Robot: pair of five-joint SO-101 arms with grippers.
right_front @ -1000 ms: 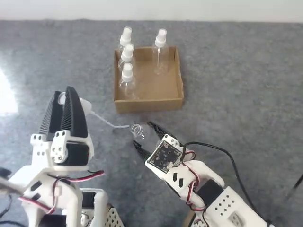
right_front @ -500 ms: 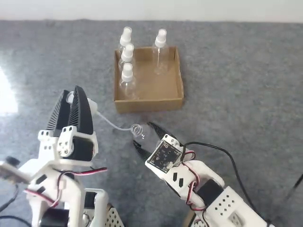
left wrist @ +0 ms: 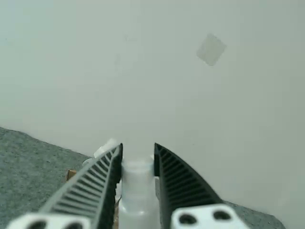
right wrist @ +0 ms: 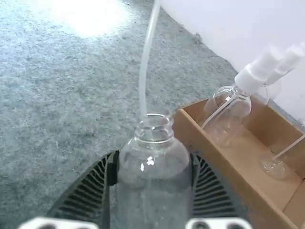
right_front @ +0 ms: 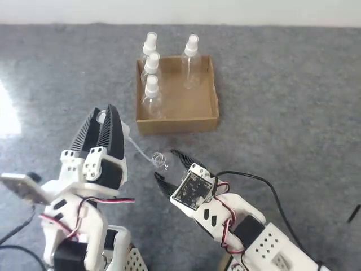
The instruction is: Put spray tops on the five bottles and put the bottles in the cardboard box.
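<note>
Here, the left tool is clamped on a spray top. The top's tube enters the neck of the uncapped bottle, gripped by the right tool near the cardboard box, which holds four capped bottles.

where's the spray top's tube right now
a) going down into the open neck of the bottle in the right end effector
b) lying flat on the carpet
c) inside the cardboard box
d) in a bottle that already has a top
A: in the right wrist view the tube runs down into the open neck of the bottle gripped by the right end effector, while the left end effector holds the spray top.
</note>
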